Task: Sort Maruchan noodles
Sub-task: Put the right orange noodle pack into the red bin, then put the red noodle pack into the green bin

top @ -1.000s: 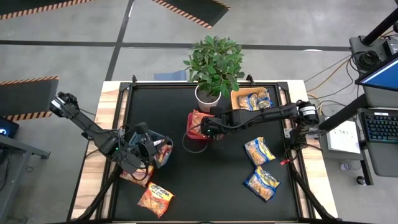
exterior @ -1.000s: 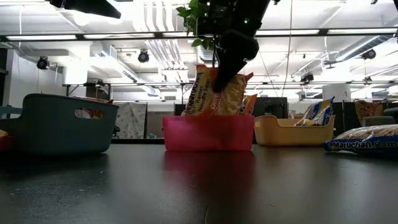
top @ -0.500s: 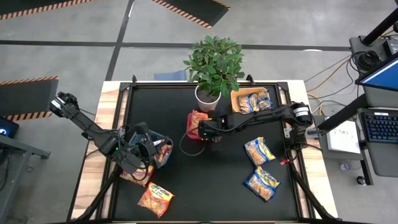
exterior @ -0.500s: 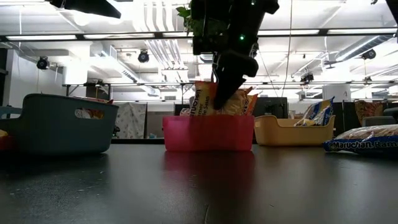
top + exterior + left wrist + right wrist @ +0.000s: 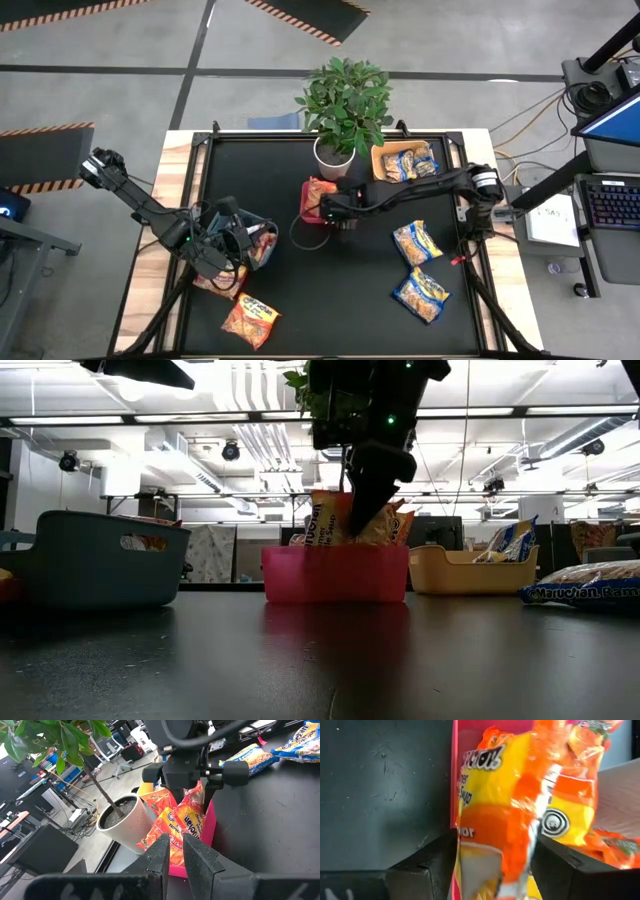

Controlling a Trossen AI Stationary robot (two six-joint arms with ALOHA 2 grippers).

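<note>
An orange Maruchan packet stands upright in the red bin among other orange packets, its top sticking out above the rim. My right gripper hangs over that bin, slanting down, its fingers open on either side of the packet. My left gripper waits shut over the grey-blue bin at the table's left, with nothing between its fingers. Loose packets lie flat on the table: orange ones near left, blue-and-yellow ones near right. My right gripper has one finger on each flat side of the orange packet's upper part, coming from above and the table's right. I cannot tell whether the fingers touch it. The packet's lower end is inside the red bin.
A yellow bin with blue-and-yellow packets stands at the back right. A potted plant rises just behind the red bin. Another blue-and-yellow packet lies near the front right. The table's middle front is bare black surface.
My right gripper has sunk a little toward the red bin and shifted slightly toward the table's left. The orange packet between its fingers has gone down with it and now stands lower in the bin, less of it above the rim.
</note>
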